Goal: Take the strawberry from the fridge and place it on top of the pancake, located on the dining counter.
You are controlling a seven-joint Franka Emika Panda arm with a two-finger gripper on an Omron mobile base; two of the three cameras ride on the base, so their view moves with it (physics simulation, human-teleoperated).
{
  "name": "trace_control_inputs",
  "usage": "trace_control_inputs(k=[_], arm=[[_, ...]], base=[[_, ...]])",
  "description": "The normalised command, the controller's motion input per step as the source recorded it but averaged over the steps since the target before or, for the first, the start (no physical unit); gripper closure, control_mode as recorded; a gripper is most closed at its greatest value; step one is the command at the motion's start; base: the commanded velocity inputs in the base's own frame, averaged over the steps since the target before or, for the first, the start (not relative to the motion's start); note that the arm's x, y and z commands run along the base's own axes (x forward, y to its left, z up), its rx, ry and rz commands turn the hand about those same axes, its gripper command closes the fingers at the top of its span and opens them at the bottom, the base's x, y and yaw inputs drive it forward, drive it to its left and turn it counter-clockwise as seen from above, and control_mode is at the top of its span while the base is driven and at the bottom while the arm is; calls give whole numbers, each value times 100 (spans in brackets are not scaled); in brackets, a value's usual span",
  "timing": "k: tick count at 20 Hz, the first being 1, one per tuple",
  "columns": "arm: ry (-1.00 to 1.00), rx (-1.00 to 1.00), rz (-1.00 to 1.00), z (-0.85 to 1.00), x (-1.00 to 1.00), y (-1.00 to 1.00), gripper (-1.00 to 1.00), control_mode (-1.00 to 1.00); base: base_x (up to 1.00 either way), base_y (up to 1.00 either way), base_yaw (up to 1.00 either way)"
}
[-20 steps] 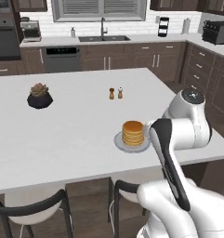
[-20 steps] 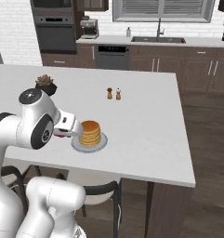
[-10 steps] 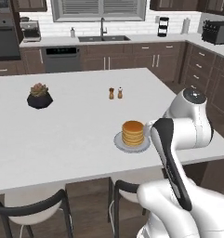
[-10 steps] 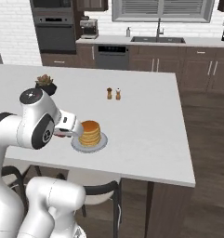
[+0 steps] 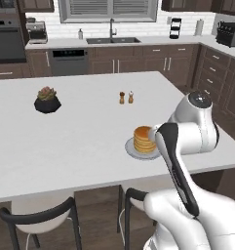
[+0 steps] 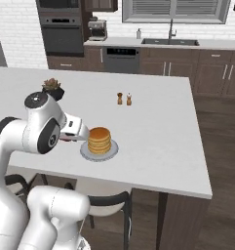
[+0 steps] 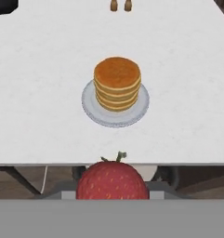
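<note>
I see the strawberry (image 7: 112, 180) at 6 o'clock in the hand view, gripper (image 7: 112, 193) clenched on it, short of the dining counter (image 7: 187, 69) edge. Pancake (image 7: 117, 82) stack sits on its grey plate (image 7: 90, 109) at 12 o'clock from the berry. Shakers (image 5: 126, 97) and a potted plant (image 5: 47, 99) farther back on the counter.

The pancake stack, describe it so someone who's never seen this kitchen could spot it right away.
Find the big white dining counter in the middle of the kitchen. Near its front edge, by the robot's arm, a round grey plate carries the pancake stack, golden-tan and several layers high. Unlike the two small shakers and the dark potted plant farther back, it is flat-topped.
</note>
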Motion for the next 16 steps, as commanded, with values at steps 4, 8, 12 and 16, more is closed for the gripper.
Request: trace_control_inputs(k=[4, 8, 12, 16], arm=[[0, 0, 0, 12, 67, -1, 100, -100], [5, 1, -2, 2, 69, -21, 100, -100], [8, 2, -9, -6, 100, -9, 100, -100], [3, 1, -7, -31, 98, 0, 100, -100]], base=[[0, 0, 0], [0, 0, 0], [0, 0, 0], [0, 0, 0]])
